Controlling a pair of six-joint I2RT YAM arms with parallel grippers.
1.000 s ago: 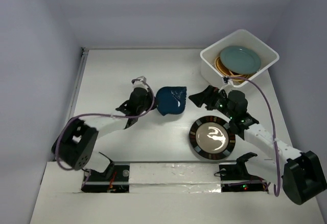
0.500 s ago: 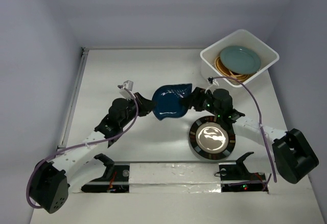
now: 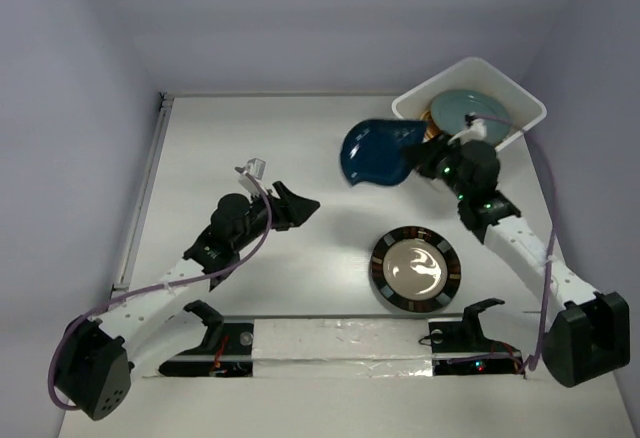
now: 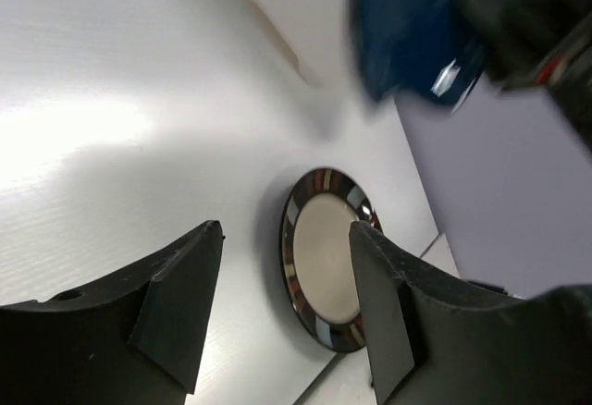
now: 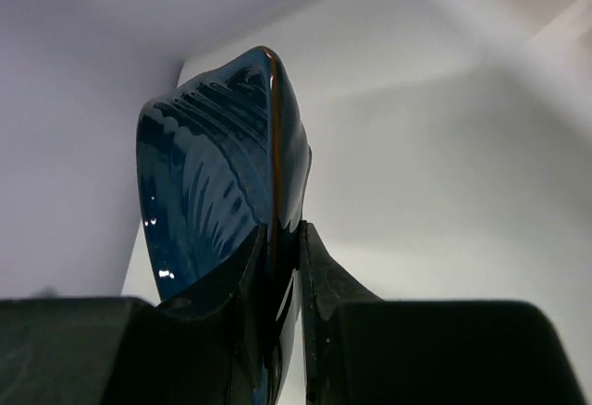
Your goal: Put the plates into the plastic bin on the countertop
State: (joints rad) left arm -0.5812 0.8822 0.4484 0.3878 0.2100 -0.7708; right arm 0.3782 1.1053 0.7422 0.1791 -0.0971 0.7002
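My right gripper (image 3: 418, 154) is shut on the rim of the dark-blue leaf-shaped plate (image 3: 373, 152), which hangs in the air just left of the white plastic bin (image 3: 412, 110); the same plate (image 5: 217, 183) stands edge-on between my right gripper's (image 5: 282, 243) jaws. A grey-blue round plate (image 3: 468, 112) lies in the bin on top of orange ones. The black-rimmed, white-centred round plate (image 3: 415, 269) lies flat on the countertop (image 3: 220, 138). My left gripper (image 3: 305, 200) is open and holds nothing, left of that plate (image 4: 324, 257), which shows between its fingers (image 4: 180, 299).
A metal rail (image 3: 145, 183) runs along the countertop's left edge. The arm bases and a taped strip (image 3: 330, 343) sit along the near edge. Walls close in the back and both sides.
The dark-blue plate passed from my left gripper to my right one. The left jaws opened and drew back; the right jaws shut on the plate and carried it up toward the bin.
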